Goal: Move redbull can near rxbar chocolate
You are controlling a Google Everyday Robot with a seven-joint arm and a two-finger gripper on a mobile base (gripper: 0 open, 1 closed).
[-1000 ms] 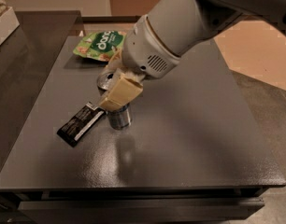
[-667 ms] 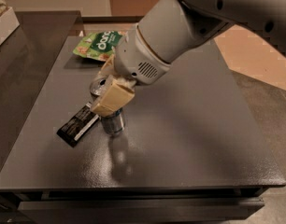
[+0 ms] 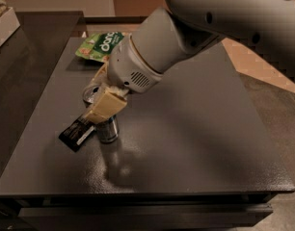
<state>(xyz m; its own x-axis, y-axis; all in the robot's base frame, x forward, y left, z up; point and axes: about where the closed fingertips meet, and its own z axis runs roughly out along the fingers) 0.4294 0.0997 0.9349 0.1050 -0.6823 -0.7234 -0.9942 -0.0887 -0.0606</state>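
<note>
The redbull can [image 3: 108,129] is a slim silver-grey can. It stands slightly tilted on the dark table [image 3: 195,134], its lower end right beside the rxbar chocolate [image 3: 77,133]. The bar is flat and black with a white stripe, and lies just left of the can. My gripper [image 3: 100,109] reaches down from the upper right and is opening around the can's upper half. A cream finger [image 3: 105,106] crosses the can's front, and the other finger is hidden behind it. The can's pull-tab top [image 3: 91,94] shows just behind the finger.
A green snack bag [image 3: 101,44] lies at the table's far left corner. My large grey arm [image 3: 210,28] spans the upper right. A lower dark surface lies to the left, with a white box [image 3: 3,23] at its far edge.
My gripper has carried the can left and toward the front, from a short way off the bar to right beside its near end.
</note>
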